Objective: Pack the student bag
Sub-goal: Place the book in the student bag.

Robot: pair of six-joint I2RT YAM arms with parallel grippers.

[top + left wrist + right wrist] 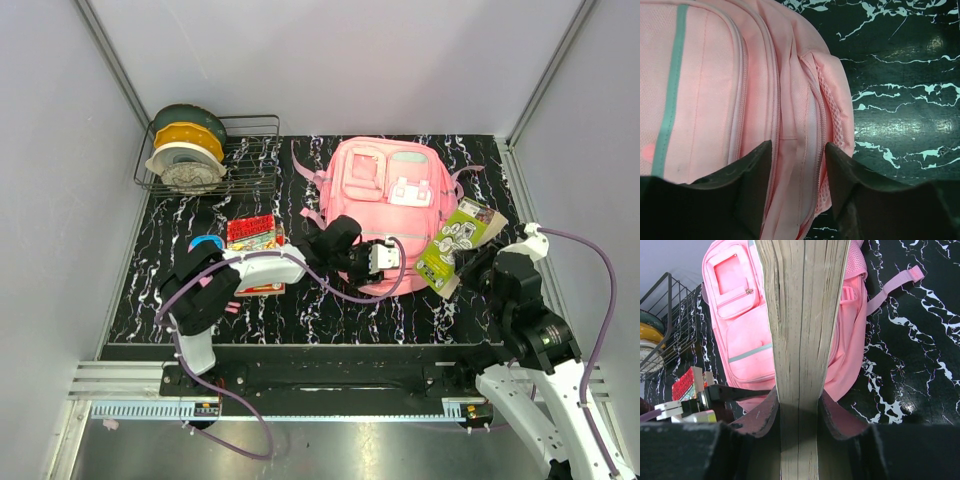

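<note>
Black marbled counter (420, 310) carries the pink backpack (385, 200), lying flat at the centre back. Your left jaws straddle a fold beside its zip at the near edge; whether they pinch it, you cannot tell. Your right jaws clamp a book (458, 243) just beside the backpack's right side.

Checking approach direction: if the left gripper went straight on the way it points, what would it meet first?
The student bag, its zippered edge between the fingers; contact looks close, though depth is unclear.
</note>
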